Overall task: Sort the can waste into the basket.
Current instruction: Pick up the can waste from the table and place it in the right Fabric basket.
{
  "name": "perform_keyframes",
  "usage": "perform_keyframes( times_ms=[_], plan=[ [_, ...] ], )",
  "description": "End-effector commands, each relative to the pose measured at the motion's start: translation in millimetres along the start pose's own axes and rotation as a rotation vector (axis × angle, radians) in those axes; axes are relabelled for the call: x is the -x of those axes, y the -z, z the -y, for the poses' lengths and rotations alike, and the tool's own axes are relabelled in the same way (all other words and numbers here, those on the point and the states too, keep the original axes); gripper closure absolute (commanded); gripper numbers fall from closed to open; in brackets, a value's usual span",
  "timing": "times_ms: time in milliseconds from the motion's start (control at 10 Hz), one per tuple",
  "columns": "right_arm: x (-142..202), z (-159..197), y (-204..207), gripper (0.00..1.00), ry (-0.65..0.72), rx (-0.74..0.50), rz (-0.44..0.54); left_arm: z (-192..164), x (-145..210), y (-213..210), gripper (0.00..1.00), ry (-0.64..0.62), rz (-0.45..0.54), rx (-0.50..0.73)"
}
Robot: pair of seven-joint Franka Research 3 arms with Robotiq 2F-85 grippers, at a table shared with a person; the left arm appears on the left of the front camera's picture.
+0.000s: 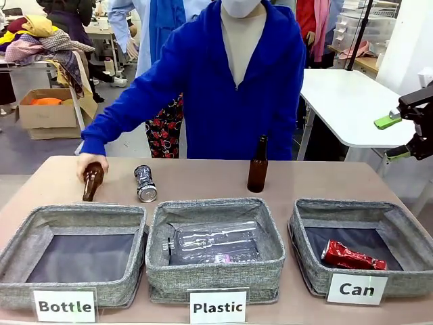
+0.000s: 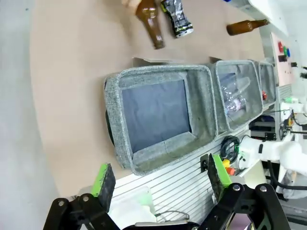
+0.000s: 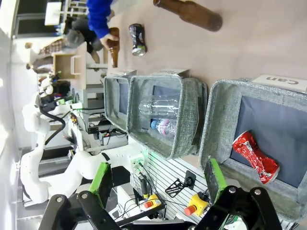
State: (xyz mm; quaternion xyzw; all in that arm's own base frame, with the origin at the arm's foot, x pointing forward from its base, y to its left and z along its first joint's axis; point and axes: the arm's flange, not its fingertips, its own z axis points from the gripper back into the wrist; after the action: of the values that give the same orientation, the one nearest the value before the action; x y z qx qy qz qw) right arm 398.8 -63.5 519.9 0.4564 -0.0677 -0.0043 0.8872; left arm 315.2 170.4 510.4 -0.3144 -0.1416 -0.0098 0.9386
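Your crushed red metal can (image 1: pixel 353 257) sits in the grey woven "Can" basket (image 1: pixel 408 282) (silver can (image 1: pixel 145 183) well left of it). Left gripper (image 2: pixel 160 175) and right gripper (image 1: pixel 393 139): jaws spread, empty.

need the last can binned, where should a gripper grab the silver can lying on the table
Probably take the silver can across the middle of its body, coming down from above. It lies on its side, shiny lid facing the robot's side, so both curved flanks are free to pinch.

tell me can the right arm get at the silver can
Probably yes: the silver can lies on open table, nothing over it. The right gripper is open but far across, and the person's hand rests close by.
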Motion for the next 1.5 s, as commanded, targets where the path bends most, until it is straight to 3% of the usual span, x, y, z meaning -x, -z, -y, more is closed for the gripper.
perform_keyframes(
  times_ms=[0,300,400,500,600,800,1100,1400],
  plan=[
    [0,-1,-3,0.0,-0.018,0.0,-0.004,14,-23,10,0.0,0.072,-0.042,-0.016],
    [0,-1,-3,0.0,-0.018,0.0,-0.004,57,-84,67,0.0,0.138,-0.199,-0.088],
    [0,-1,-3,0.0,-0.018,0.0,-0.004,65,-94,70,0.0,0.168,-0.228,-0.107],
    [0,-1,-3,0.0,-0.018,0.0,-0.004,51,-93,47,0.0,0.119,-0.188,-0.06],
    [0,-1,-3,0.0,-0.018,0.0,-0.004,24,-78,11,0.0,0.099,-0.177,0.041],
    [0,-1,-3,0.0,-0.018,0.0,-0.004,-7,-23,-29,0.0,0.056,-0.062,0.116],
    [0,-1,-3,0.0,-0.018,0.0,-0.004,-35,30,-37,0.0,0.05,0.013,0.194],
    [0,-1,-3,0.0,-0.018,0.0,-0.004,-46,42,-32,0.0,0.02,0.036,0.213]
  ],
)
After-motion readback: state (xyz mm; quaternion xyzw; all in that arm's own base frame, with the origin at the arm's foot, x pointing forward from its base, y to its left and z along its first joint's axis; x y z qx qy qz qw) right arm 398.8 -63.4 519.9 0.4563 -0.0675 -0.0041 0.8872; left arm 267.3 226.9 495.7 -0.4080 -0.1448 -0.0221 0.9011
